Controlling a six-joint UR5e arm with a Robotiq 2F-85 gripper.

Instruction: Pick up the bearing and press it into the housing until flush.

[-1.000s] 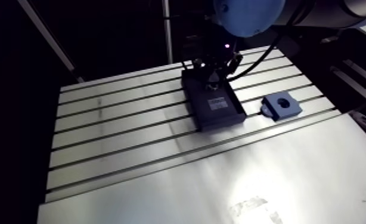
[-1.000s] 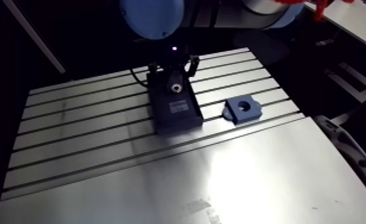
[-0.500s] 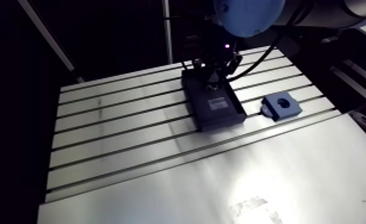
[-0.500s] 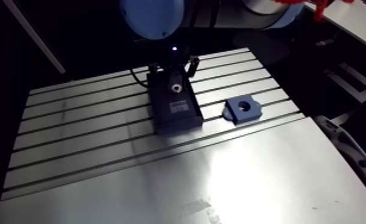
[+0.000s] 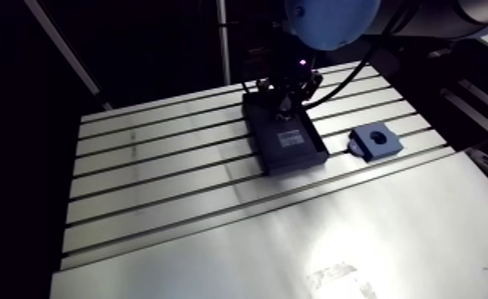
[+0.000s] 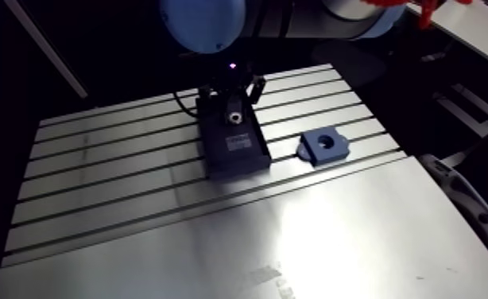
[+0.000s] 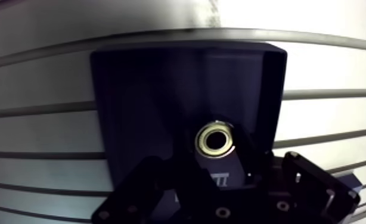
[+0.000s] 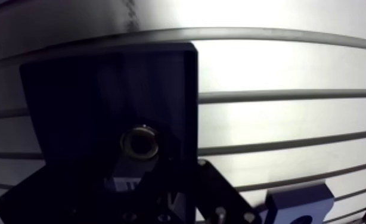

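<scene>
Slotted aluminium table (image 6: 120, 159), glare-washed toward its near end. On it, dark tray (image 6: 247, 163). Low over tray, gripper (image 7: 221, 174): dark against dark, width impossible to tell. Just beside tray, blue housing (image 6: 332, 152). Inside tray, directly ahead of gripper, bearing (image 7: 217, 139).

The metal ring bearing (image 7: 216, 139) is lying flat inside a dark tray (image 7: 161, 89). The blue housing (image 5: 374, 140) is sitting nearby, bore upward.

I look down on a slotted silver aluminium tabletop (image 5: 160, 159), dark grooves running across it. Nearer me lies a smooth grey metal sheet (image 6: 176, 254) under a bright glare of light. The surroundings are dark.
</scene>
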